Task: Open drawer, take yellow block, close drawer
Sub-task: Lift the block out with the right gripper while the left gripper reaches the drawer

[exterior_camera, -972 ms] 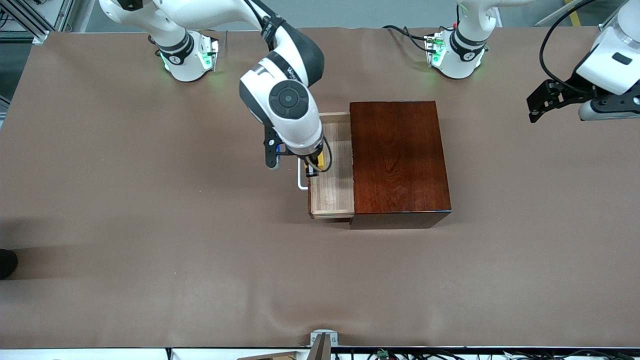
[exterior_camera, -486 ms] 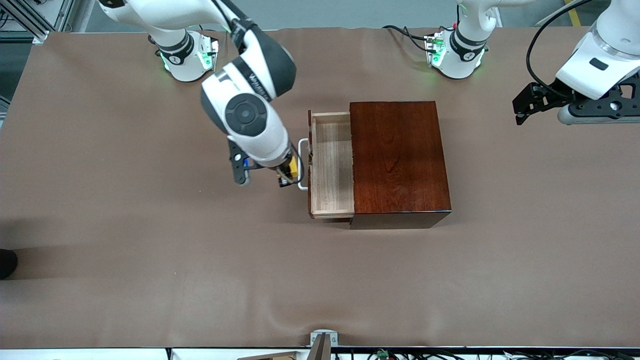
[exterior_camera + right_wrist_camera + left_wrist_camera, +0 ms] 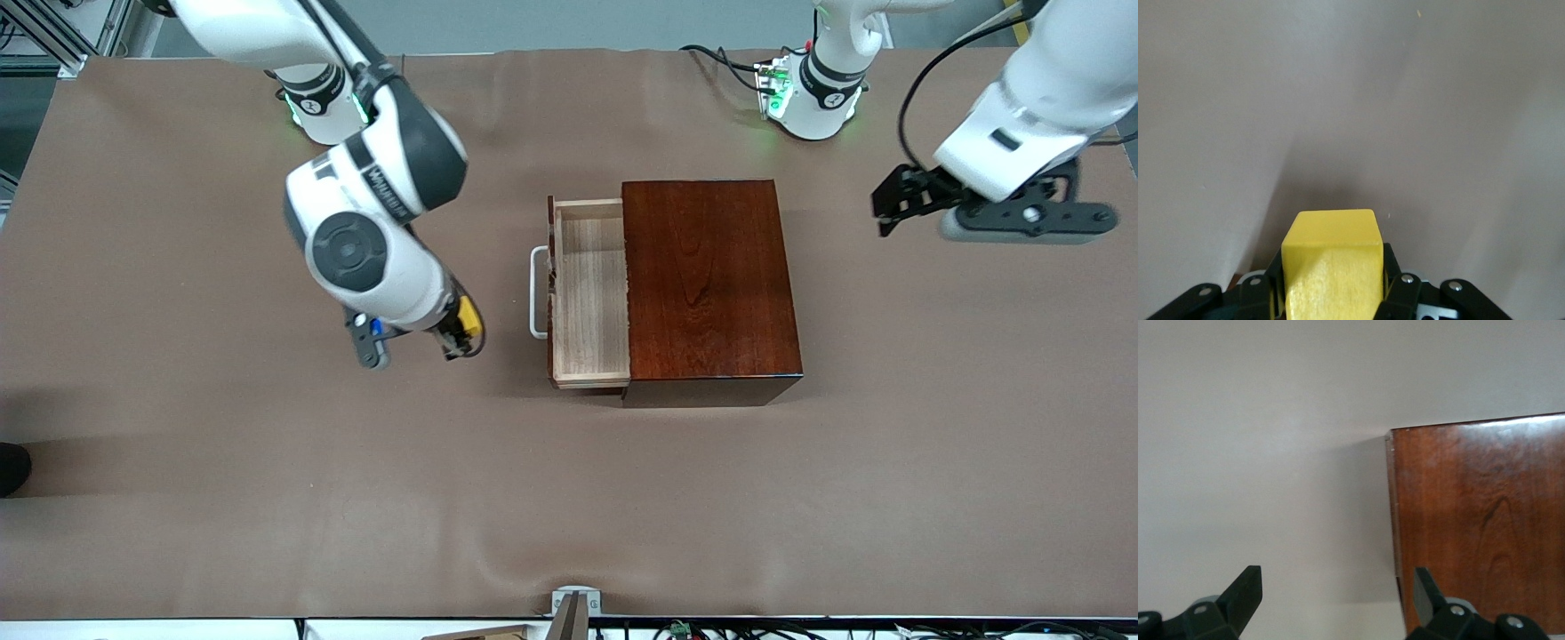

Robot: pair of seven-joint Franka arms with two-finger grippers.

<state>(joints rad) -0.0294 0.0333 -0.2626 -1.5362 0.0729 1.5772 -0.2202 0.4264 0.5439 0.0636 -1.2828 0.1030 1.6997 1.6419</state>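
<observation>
The yellow block (image 3: 468,317) sat clamped in the right gripper (image 3: 459,333) above bare tabletop (image 3: 267,498), at nine o'clock from the drawer (image 3: 589,298), which stood pulled out of its wooden box (image 3: 707,280). The left gripper (image 3: 892,206), fingers apart, hung over the tabletop at three o'clock from that box.

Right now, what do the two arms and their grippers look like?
Both arms are glossy white with dark grey joint caps and green lights at their bases. The right gripper has black fingers and a small blue part beside it. The left gripper is black, with a black cable looping above it.
</observation>
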